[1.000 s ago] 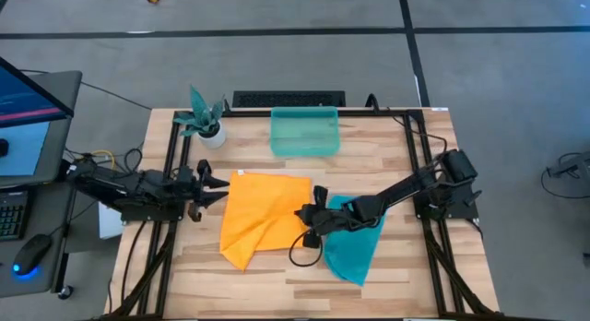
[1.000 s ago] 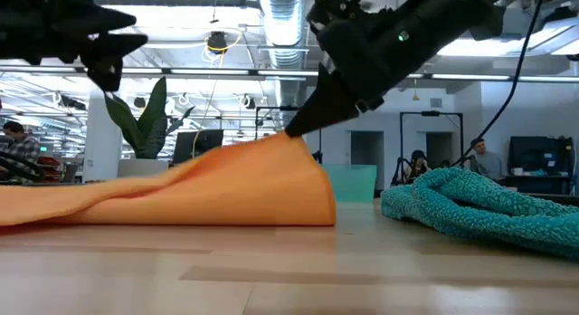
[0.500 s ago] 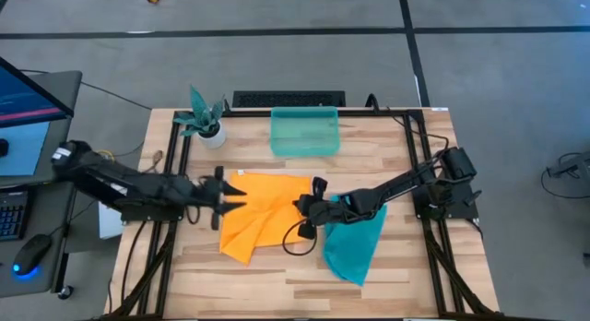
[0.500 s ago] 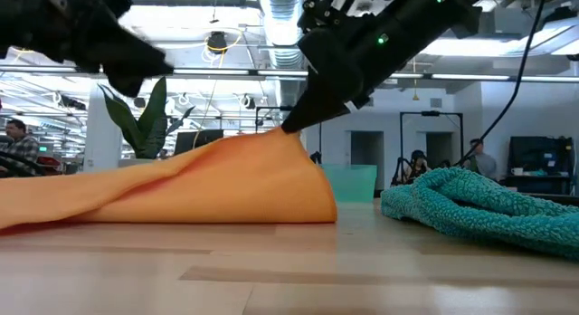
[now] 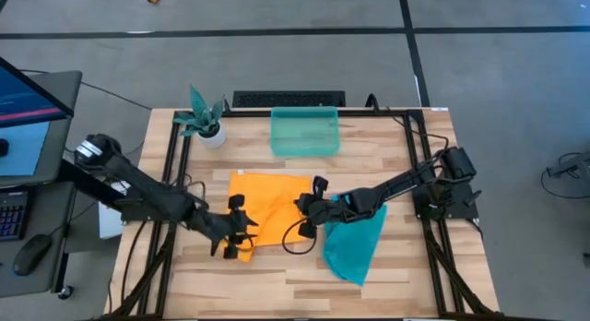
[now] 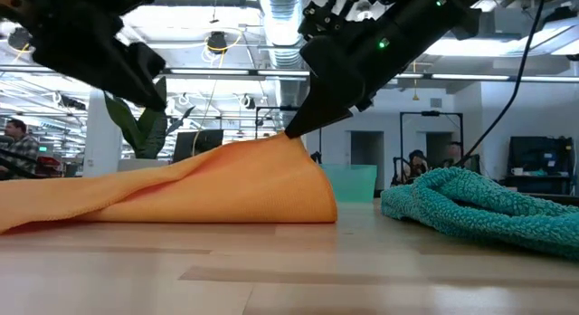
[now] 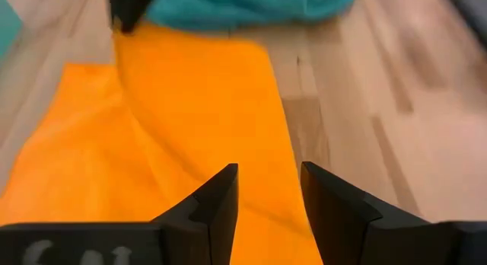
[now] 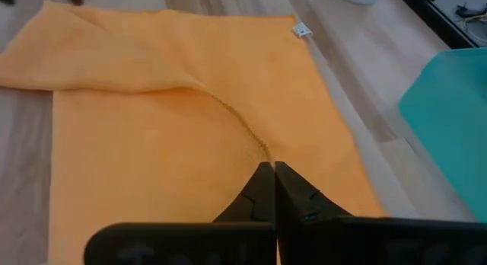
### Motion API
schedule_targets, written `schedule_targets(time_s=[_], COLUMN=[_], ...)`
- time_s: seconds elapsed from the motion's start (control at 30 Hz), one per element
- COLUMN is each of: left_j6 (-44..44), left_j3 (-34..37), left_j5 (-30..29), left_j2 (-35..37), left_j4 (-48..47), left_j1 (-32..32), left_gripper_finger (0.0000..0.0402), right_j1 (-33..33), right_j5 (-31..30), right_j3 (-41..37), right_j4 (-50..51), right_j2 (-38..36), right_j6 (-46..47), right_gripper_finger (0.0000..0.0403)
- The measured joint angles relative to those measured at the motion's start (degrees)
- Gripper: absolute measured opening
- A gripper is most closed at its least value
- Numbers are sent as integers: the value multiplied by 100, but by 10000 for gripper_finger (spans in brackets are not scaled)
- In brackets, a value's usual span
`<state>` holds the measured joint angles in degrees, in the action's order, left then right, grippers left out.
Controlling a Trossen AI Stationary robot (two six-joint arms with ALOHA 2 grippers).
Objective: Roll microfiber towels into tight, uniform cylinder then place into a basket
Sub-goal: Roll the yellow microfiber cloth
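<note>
The right gripper is pinched shut on the orange towel, gripping its right edge and lifting it into a raised fold; in the low view that edge peaks under the fingers and drops steeply to the table on the right side. In the right wrist view the closed fingers meet on a ridge of cloth that runs away from them across the towel. The left gripper hovers over the towel's near-left corner with its fingers a moderate gap apart and nothing between them; the left wrist view shows the orange cloth lying below that gap.

The orange towel lies in the middle of the table, its far edge straight and flat, with a white tag at the far corner. The teal towel lies rumpled just to its right, under the right arm, and whether the two cloths touch cannot be told. The basket stands at the far edge, well apart from both towels, with bare wood between. A potted plant stands at the far-left corner. Bare table shows along the near edge and at the right of the teal towel.
</note>
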<state>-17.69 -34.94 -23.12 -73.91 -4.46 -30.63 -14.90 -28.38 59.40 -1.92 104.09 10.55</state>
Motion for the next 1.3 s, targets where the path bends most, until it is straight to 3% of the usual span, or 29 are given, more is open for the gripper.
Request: schedule_targets(time_s=[0.23, 0.67, 0.93, 1.3], left_j6=[-991, -2190, -2414, -2981], left_j3=[-1030, -1150, -1154, -1164], left_j5=[-481, -725, -891, -992], left_j2=[-742, -1909, -1961, -2719], left_j4=[-1643, -954, -1006, -1015], left_j1=[-696, -1635, -1750, -1764], left_gripper_finger=[135, 135, 135, 135], right_j1=[-1, -7, -7, -46], right_j5=[0, 2, 7, 131], right_j3=[0, 0, 0, 0], right_j4=[-6, -21, -24, -22], right_j2=[0, 0, 2, 2], right_j6=[15, 161, 161, 161], right_gripper_finger=[7, 7, 7, 7])
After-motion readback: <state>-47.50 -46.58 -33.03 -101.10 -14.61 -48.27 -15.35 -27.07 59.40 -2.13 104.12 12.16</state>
